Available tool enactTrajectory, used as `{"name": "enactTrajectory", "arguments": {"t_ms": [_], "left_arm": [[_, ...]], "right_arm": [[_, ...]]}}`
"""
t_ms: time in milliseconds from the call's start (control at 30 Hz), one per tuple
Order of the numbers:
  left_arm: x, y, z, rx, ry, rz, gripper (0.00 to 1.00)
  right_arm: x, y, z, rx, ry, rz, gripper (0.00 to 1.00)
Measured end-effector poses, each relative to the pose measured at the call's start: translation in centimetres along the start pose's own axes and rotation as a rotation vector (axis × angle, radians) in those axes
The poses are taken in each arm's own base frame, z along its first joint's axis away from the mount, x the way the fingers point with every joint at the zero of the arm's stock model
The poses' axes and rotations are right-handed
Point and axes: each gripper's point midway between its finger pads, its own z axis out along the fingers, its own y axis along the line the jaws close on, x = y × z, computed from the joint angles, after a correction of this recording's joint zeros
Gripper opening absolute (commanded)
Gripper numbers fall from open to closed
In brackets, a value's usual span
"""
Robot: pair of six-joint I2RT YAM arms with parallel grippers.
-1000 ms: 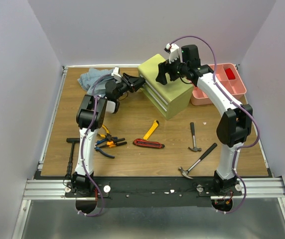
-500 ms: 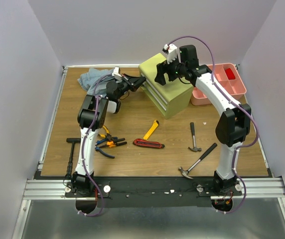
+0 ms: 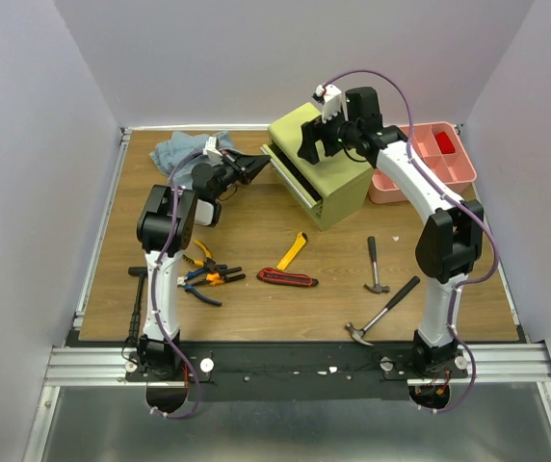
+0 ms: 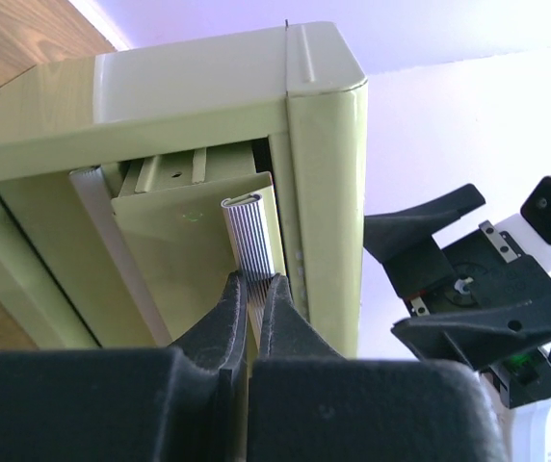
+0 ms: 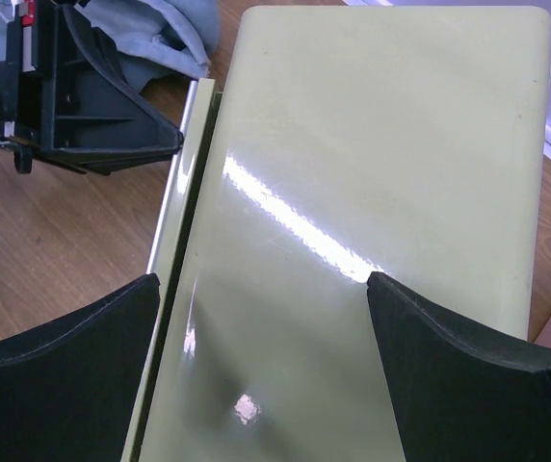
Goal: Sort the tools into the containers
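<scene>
The yellow-green chest point(image 3: 328, 168) stands at the back middle. My left gripper point(image 3: 261, 164) is shut on the ribbed silver handle point(image 4: 253, 236) of its top drawer point(image 4: 194, 260), which stands pulled out a little. My right gripper point(image 3: 316, 144) is open, its jaws spread over the chest's flat top point(image 5: 372, 221). The pink tray point(image 3: 430, 159) sits right of the chest. On the table lie two hammers point(image 3: 376, 268) point(image 3: 380, 314), a yellow knife point(image 3: 292, 252), a red-black tool point(image 3: 287, 279) and several pliers point(image 3: 206, 274).
A blue-grey cloth point(image 3: 187, 149) lies at the back left, behind my left arm. A black T-shaped tool point(image 3: 141, 289) lies by the left edge. A red item point(image 3: 443, 144) sits in the pink tray. Walls close the table on three sides.
My left gripper closed onto the top drawer's handle and drew back to the left, pulling the drawer out a little. My right gripper stayed over the chest top.
</scene>
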Motion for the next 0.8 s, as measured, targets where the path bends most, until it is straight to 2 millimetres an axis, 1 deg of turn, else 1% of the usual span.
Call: {"name": "enactTrajectory", "arguments": {"t_ms": [233, 567, 600, 633, 667, 700, 733, 800], "left_arm": [[-0.3, -0.4, -1.8, -0.024, 0.012, 0.007, 0.00], [-0.7, -0.5, -6.5, -0.160, -0.009, 0.005, 0.00], [-0.8, -0.4, -7.1, -0.179, -0.007, 0.003, 0.04], [-0.8, -0.3, -7.4, -0.189, -0.005, 0.000, 0.17], [-0.7, -0.2, -7.5, -0.198, -0.003, -0.004, 0.26], [-0.7, -0.2, -7.7, -0.209, 0.001, 0.004, 0.32], [-0.6, -0.3, -7.8, -0.218, 0.008, 0.015, 0.42], [-0.7, -0.2, -8.2, -0.243, 0.018, 0.038, 0.51]], "right_arm": [[0.0, 0.0, 0.0, 0.001, -0.003, -0.008, 0.97], [0.0, -0.1, 0.1, 0.001, -0.007, -0.041, 0.97], [0.0, -0.2, 0.1, 0.001, -0.008, -0.045, 0.97], [0.0, -0.2, 0.1, 0.002, -0.009, -0.048, 0.97], [-0.1, -0.2, 0.1, 0.004, -0.010, -0.051, 0.97], [-0.1, -0.3, 0.1, 0.005, -0.010, -0.054, 0.97], [-0.1, -0.3, 0.1, 0.007, -0.011, -0.058, 0.97], [-0.1, -0.4, 0.0, 0.012, -0.012, -0.061, 0.98]]}}
